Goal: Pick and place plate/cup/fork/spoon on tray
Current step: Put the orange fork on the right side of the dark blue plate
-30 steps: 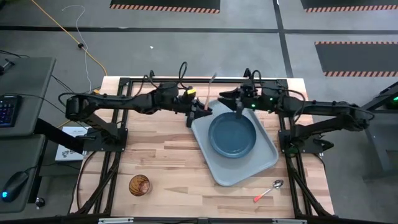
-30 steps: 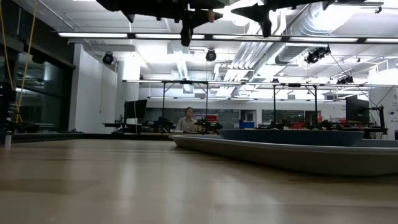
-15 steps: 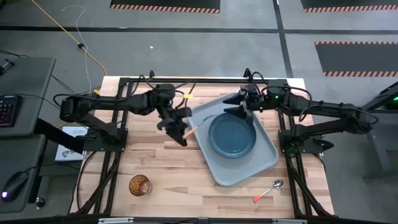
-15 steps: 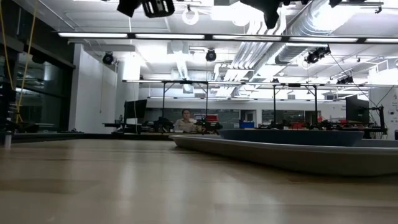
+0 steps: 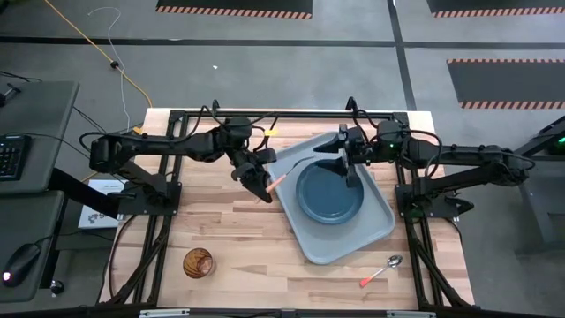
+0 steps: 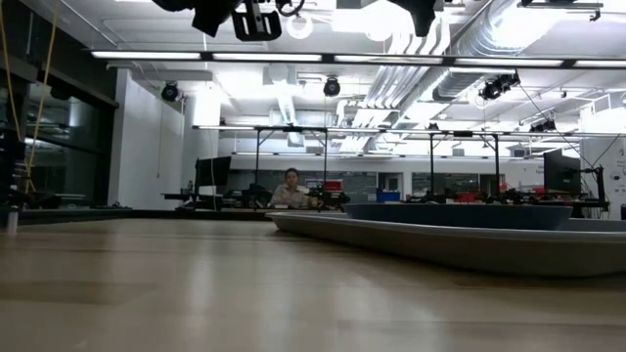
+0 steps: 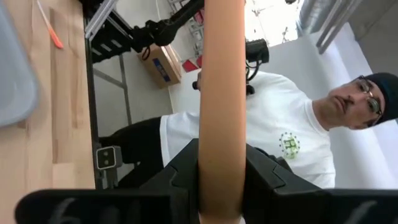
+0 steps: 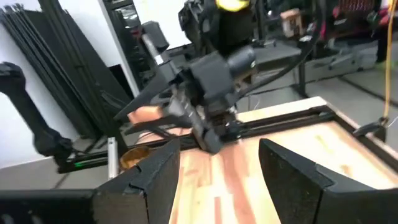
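My left gripper (image 5: 262,183) hangs above the bare table, just left of the tray (image 5: 375,231), shut on the fork, whose orange handle (image 5: 276,181) sticks out toward the tray. The tines point toward the plate. The teal-blue plate (image 5: 328,193) lies flat in the tray. My right gripper (image 5: 347,164) is open and empty above the plate's far rim. The brown cup (image 5: 198,262) stands on the table at the near left. The spoon (image 5: 381,271) lies on the table near the tray's near right corner. My left gripper pinches the fork's orange handle (image 7: 221,155) between its two fingers. The fingers lie across the handle, which sticks out sideways from them. The fork is lifted clear of the table, its free end toward the tray. The tine end reaches out over the tray.
A black frame (image 5: 291,115) runs round the table's edges. A person in a white shirt (image 7: 280,118) shows beyond the table in the left wrist view. The tray and plate fill the right side of the low view (image 6: 440,244).
My left gripper has swung from the tray's far left corner toward the table's left and near edges and has turned. The fork's orange handle now shows, pointing toward the tray.
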Available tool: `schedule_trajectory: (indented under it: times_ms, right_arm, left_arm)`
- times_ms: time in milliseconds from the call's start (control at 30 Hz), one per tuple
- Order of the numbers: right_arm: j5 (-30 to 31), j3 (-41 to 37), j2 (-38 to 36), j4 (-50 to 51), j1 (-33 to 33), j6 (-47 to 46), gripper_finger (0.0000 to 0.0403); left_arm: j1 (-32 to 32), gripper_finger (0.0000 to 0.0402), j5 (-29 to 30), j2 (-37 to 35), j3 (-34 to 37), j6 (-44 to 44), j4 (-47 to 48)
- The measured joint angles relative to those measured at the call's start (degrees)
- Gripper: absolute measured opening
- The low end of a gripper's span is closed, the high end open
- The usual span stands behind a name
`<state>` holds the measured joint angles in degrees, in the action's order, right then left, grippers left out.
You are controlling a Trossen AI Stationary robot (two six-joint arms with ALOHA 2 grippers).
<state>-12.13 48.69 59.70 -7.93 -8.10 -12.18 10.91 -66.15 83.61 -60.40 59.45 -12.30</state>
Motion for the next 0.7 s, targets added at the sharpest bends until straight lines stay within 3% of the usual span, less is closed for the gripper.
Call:
schedule_trajectory:
  times_ms: [300, 700]
  right_arm:
    - [-2.4, 0.0, 0.0, -1.4, 0.6, 4.0, 0.0211]
    - [-2.4, 0.0, 0.3, 0.0, 2.3, 5.6, 0.0201]
  left_arm:
    - [-1.4, 0.0066, 2.3, 0.8, 0.0, 1.0, -0.3]
    - [-1.2, 0.0065, 2.1, 5.9, 0.0, 7.2, -9.7]
